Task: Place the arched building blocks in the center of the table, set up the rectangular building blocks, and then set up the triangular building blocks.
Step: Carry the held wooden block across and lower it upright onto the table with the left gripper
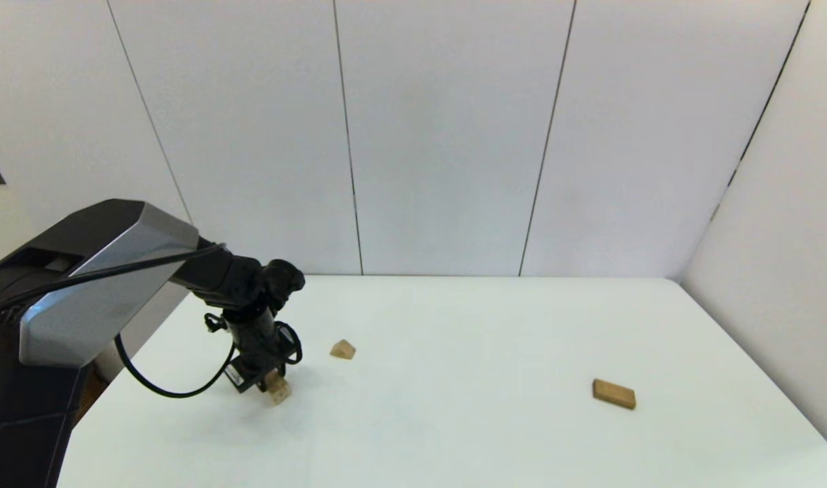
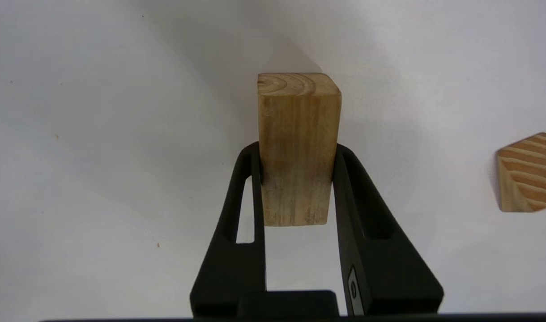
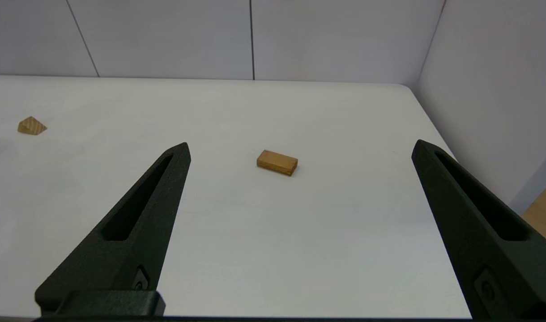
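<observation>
The left gripper is clamped on the arched building block, a finger pressed flat to each long side of the pale wood. The head view shows the arm reaching down over the left part of the table, the gripper pointing at the surface with the block poking out below it. The block seems to sit just at the tabletop — whether it touches or hangs slightly clear, I cannot tell.

Nearest neighbour is the triangular building block, lying just beyond and to the right of the held block, apart from it; in the left wrist view it shows at the edge of the picture, well clear of the fingers. Nothing lies between the two blocks.

The rectangular building block lies flat far over on the right side of the table, well apart from both others. The wide middle of the white surface between them is bare.

The right gripper hangs back above the near right side of the table, its fingers spread wide and holding nothing — the rectangular block lies ahead, framed between them but well off. The table's left edge runs near the left arm; white wall panels close the far side and the right.
</observation>
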You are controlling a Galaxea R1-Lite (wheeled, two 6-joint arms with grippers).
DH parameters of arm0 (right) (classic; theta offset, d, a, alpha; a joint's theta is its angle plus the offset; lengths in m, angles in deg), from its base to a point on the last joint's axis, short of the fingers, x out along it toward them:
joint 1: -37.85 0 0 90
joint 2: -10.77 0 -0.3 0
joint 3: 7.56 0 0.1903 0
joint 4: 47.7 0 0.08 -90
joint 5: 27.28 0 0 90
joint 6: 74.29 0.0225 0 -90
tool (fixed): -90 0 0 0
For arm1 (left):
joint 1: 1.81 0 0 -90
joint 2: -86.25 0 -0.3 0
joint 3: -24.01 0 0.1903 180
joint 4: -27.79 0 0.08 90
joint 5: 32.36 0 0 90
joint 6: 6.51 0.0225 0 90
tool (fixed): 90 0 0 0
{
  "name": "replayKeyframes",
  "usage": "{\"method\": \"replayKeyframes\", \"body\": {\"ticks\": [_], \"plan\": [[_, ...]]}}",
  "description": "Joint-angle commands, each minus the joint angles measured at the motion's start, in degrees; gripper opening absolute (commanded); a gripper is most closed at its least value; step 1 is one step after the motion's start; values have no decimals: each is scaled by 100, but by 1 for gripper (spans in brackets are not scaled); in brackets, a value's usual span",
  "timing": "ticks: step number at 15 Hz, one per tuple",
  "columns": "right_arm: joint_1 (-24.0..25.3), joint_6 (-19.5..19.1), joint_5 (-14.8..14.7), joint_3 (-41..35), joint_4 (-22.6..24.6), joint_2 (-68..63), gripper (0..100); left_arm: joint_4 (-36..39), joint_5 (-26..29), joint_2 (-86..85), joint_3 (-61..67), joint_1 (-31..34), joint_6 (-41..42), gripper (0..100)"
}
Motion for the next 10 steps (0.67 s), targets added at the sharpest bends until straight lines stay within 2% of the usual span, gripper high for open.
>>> {"method": "replayKeyframes", "body": {"ticks": [1,5,7,10], "plan": [[2,-5,2,0,1,4,100,-34,209,-647,153,-360,-219,0],[2,-5,2,0,1,4,100,-271,226,-1025,-120,-1635,-746,0],[2,-5,2,0,1,4,100,-719,244,-744,-533,-2276,-1045,0],[11,-5,2,0,1,4,100,-913,411,-507,-858,-3032,-807,0]]}}
